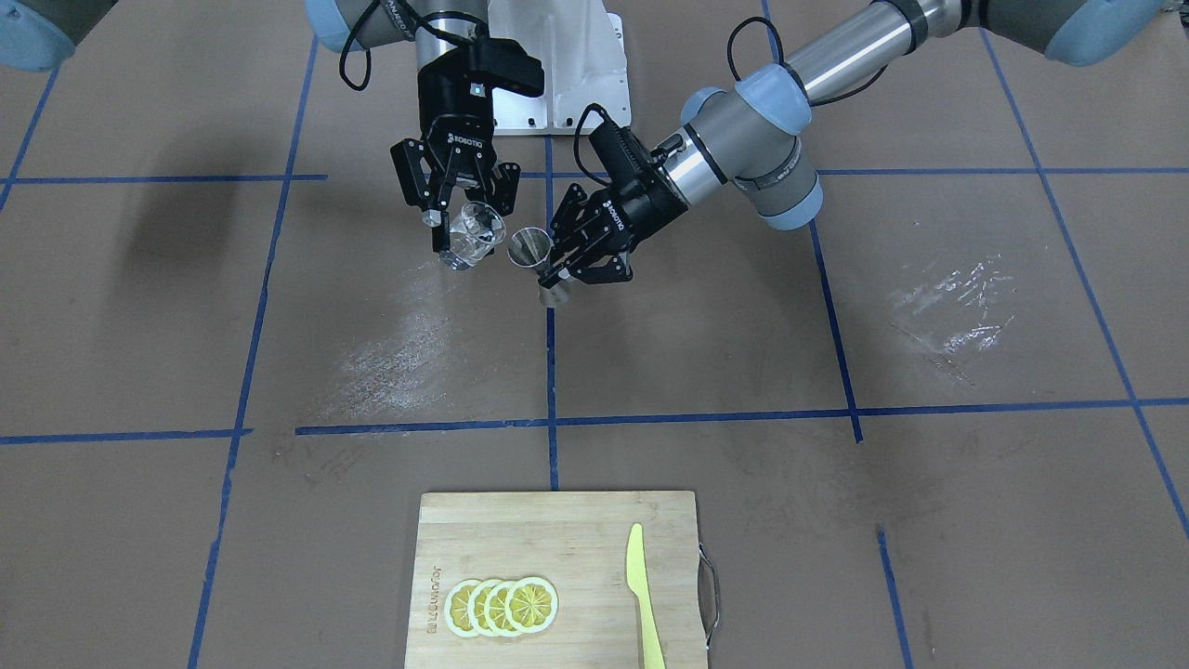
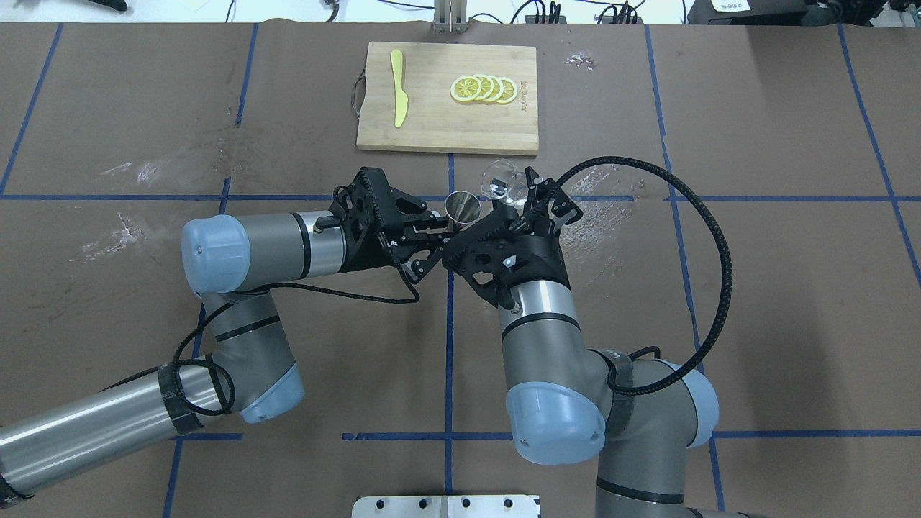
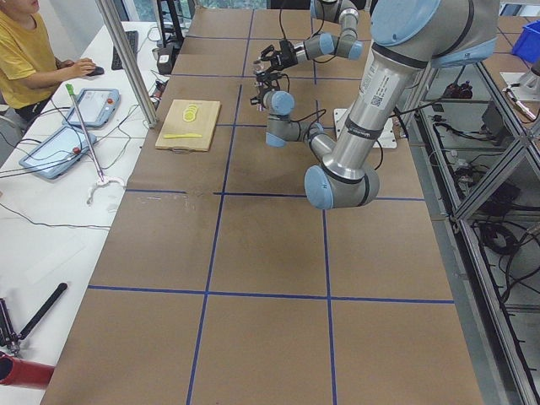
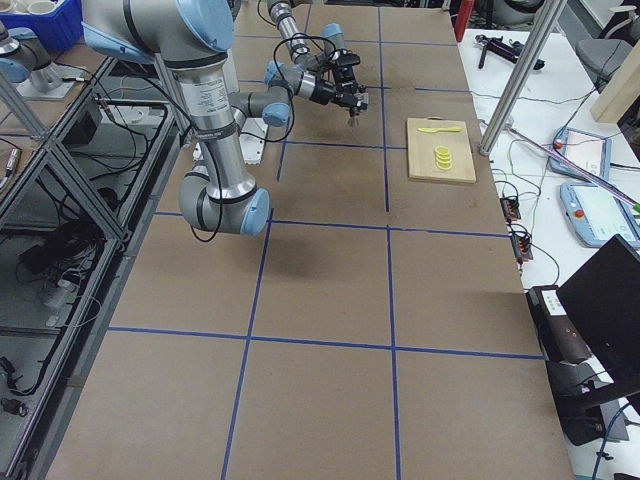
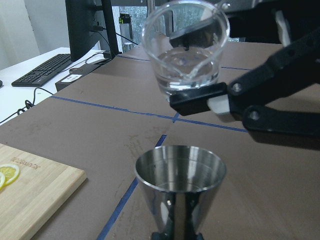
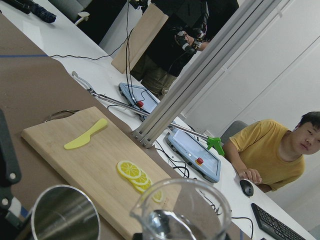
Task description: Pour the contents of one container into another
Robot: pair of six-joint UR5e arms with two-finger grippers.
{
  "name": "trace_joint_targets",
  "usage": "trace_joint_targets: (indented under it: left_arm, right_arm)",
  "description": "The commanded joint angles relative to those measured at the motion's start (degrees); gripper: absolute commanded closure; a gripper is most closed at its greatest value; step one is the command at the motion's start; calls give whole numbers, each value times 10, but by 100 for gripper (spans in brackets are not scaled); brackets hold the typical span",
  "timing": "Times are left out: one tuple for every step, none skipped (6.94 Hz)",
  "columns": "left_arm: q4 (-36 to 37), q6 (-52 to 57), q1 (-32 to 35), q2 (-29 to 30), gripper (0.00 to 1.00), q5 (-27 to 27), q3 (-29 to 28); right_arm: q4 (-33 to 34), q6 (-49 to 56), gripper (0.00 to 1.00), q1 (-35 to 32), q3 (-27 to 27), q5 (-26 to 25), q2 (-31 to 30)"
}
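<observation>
The small clear cup (image 1: pixel 472 237) hangs above the table in my right gripper (image 1: pixel 462 229), whose fingers are shut on its sides. It holds a little clear liquid and leans with its mouth toward the metal jigger (image 1: pixel 534 263). My left gripper (image 1: pixel 555 271) is shut on the jigger's waist and keeps it upright, its open top just below and beside the cup. From overhead, the cup (image 2: pixel 501 183) sits right of the jigger (image 2: pixel 463 207). In the left wrist view the cup (image 5: pixel 185 50) is above the jigger (image 5: pixel 180 192). The right wrist view shows both rims, cup (image 6: pixel 180 212) and jigger (image 6: pixel 62 215).
A wooden cutting board (image 1: pixel 557 534) with lemon slices (image 1: pixel 502 606) and a yellow-green knife (image 1: pixel 641 595) lies at the far side of the table. White smears (image 1: pixel 399 353) mark the brown surface. A person (image 3: pixel 25 59) sits at the side desk.
</observation>
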State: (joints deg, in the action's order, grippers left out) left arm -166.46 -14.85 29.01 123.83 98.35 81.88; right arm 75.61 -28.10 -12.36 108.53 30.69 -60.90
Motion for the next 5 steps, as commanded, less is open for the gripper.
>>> trace_joint_targets:
  left_arm:
    - [0,0,0,0,100,0,-1]
    - [0,0,0,0,100,0,0]
    - [-1,0,0,0,100,0,0]
    - [0,0,0,0,100,0,0]
    - [0,0,0,0,100,0,0]
  right_arm:
    - [29,28,100,4,0,-11,7]
    - [51,44,100,4,0,-15,18]
    - [71,51,100,4,0,-18,25]
    - [89,69,100,4,1,-27,25]
    - [92,94,100,5,1,-36,26]
